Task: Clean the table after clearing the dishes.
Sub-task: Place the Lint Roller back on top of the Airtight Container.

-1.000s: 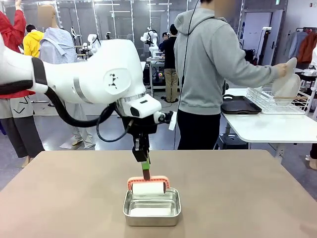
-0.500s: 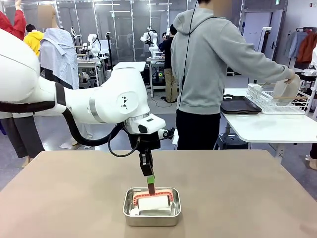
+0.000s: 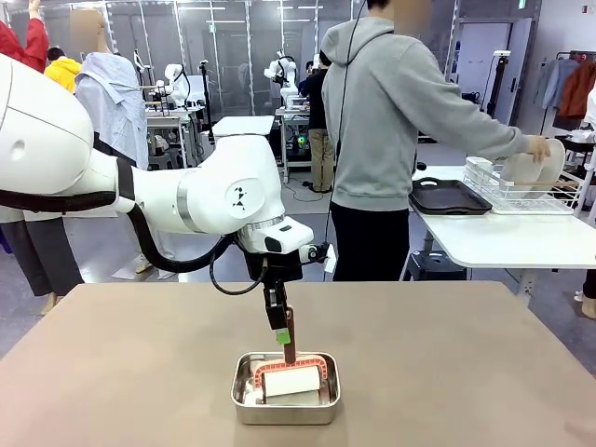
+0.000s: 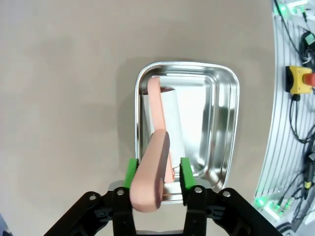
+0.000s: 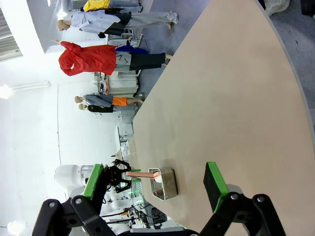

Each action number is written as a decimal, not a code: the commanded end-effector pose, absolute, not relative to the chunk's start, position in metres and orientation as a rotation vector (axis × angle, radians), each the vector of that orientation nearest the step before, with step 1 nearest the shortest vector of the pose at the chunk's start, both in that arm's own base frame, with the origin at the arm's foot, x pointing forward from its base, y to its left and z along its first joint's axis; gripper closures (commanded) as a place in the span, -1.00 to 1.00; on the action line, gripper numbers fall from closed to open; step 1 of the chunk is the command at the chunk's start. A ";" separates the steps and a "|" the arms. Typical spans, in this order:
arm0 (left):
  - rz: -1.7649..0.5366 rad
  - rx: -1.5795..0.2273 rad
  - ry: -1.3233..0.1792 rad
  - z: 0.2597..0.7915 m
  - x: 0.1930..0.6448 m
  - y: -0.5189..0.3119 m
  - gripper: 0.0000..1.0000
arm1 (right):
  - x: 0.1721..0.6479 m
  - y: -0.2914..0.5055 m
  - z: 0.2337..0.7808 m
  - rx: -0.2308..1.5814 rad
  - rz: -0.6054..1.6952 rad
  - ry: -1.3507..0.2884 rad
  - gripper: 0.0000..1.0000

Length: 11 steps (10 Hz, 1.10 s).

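Note:
A cleaning roller point(image 3: 291, 380) with a white roll and a pink frame lies in a shiny steel pan point(image 3: 240, 399) on the taupe table point(image 3: 447, 354). My left gripper point(image 3: 282, 337) hangs just above the pan. In the left wrist view its green pads point(image 4: 131, 172) stand on either side of the roller's pink handle point(image 4: 152, 182), open, with a gap on one side. The pan point(image 4: 231, 123) lies right below. My right gripper point(image 5: 153, 169) is open and holds nothing, out over the table's side. Beyond the table a person puts a white plate point(image 3: 538, 160) into a wire rack.
A smaller white table point(image 3: 503, 237) at the far right carries a dark tray point(image 3: 450, 197) and the wire dish rack point(image 3: 507, 191). The person in a grey hoodie point(image 3: 391, 121) stands between the two tables, turned toward the rack.
My left arm has lowered the roller into the pan, and the jaws have parted around its handle. The person has brought the plate down to the rack.

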State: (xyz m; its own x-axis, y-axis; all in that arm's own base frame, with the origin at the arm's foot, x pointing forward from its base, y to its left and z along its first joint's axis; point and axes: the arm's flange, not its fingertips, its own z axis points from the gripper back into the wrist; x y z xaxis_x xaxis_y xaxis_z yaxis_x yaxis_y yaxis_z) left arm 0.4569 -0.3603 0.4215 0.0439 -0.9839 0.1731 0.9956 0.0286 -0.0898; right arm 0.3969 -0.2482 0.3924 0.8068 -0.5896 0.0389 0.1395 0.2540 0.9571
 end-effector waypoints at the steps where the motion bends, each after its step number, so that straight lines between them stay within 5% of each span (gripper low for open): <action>1: -1.521 -0.180 -0.073 0.421 0.458 -0.364 -1.00 | 0.394 -0.247 0.396 1.223 -0.512 -0.424 -1.00; 2: -1.520 -0.179 -0.080 0.424 0.458 -0.362 -0.54 | 0.394 -0.247 0.396 1.223 -0.512 -0.424 -1.00; 3: -1.515 -0.180 -0.084 0.426 0.457 -0.361 -1.00 | 0.394 -0.247 0.396 1.223 -0.512 -0.424 -1.00; 11: -1.525 -0.194 -0.083 0.425 0.461 -0.357 -1.00 | 0.394 -0.247 0.396 1.223 -0.512 -0.424 -1.00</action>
State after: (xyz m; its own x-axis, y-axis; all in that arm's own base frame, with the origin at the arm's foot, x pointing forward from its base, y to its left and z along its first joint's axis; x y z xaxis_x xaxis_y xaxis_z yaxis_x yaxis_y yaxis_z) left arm 0.4617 -0.3576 0.4241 0.0414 -0.9831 0.1783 0.9971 0.0293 -0.0700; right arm 0.3969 -0.2482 0.3924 0.8068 -0.5896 0.0389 0.1395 0.2540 0.9571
